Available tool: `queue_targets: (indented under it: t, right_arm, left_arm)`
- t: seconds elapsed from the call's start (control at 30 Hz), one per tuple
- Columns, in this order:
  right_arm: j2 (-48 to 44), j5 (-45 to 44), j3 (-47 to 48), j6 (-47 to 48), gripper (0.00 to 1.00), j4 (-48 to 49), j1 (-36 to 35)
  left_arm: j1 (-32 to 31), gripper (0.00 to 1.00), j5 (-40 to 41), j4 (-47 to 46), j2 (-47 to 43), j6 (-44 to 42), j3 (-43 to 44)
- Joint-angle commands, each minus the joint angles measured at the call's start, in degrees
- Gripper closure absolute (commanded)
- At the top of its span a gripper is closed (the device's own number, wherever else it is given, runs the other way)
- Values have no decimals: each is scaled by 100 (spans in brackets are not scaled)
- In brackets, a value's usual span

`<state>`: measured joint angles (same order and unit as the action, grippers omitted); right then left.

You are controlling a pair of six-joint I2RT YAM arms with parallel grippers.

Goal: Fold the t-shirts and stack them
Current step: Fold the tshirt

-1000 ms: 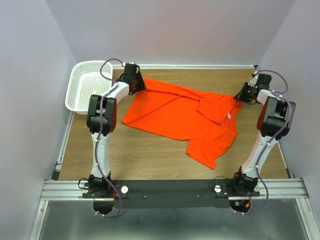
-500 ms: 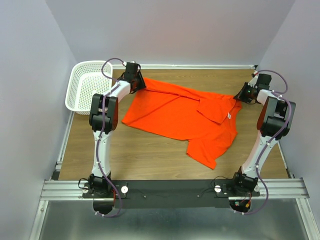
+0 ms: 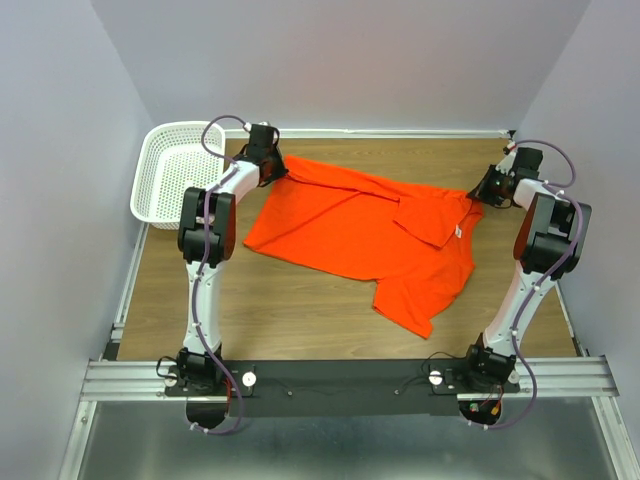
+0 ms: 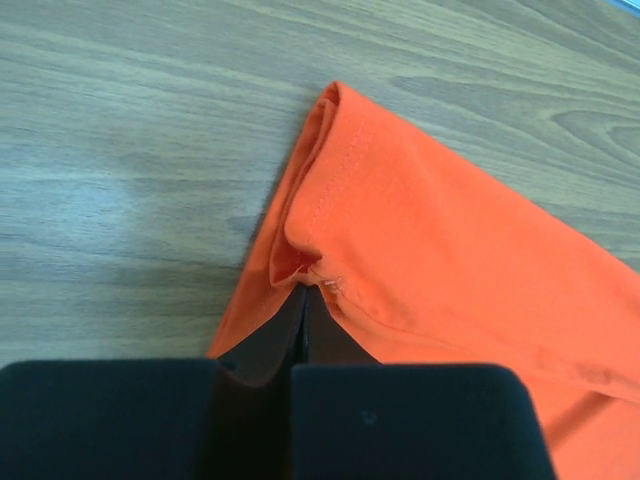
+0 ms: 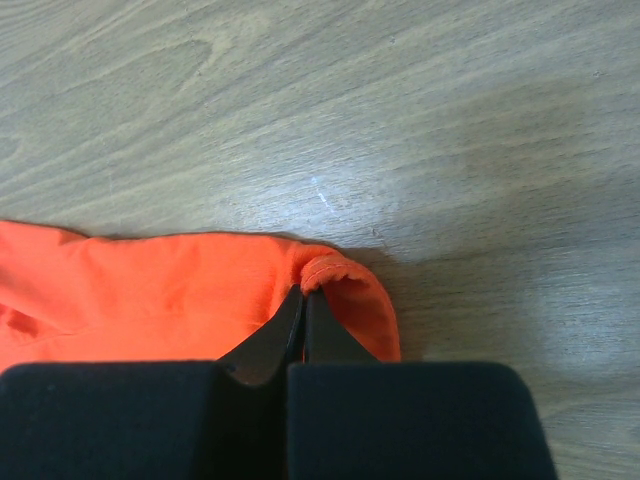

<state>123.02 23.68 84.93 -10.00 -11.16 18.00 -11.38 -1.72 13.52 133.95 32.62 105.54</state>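
Stage: the t-shirt (image 3: 370,235) lies spread and rumpled mid-counter, with its far side already folded in and no stack begun; left tool (image 4: 305,298) is pinched shut on its corner at 11 o'clock; right tool (image 5: 303,298) is pinched shut on its edge at 2 o'clock; wood-grain counter (image 3: 300,320); white basket (image 3: 165,180) at 10 o'clock; plain pale walls (image 3: 350,60) on three sides.

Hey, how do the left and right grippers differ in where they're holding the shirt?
The left gripper pinches the shirt at its far-left corner, beside the basket; the right gripper pinches its right edge. The left holds a stitched hem; the right holds a small rolled fold. Both have jaws shut on fabric.
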Motion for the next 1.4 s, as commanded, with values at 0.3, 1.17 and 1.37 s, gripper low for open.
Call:
queue_targets:
  t: [0.3,1.17,1.37]
  right_arm:
    - [46,-22,112,33,100,61,55]
    - [99,93,138,33,100,61,63]
    - [90,128,130,59,99,61,63]
  left_arm:
    - [311,100,356,125,-264,-282,-173]
    - [329,57,-637,-790,-661,-862,-563]
    - [347,55,-760,-421,-116,-951,159]
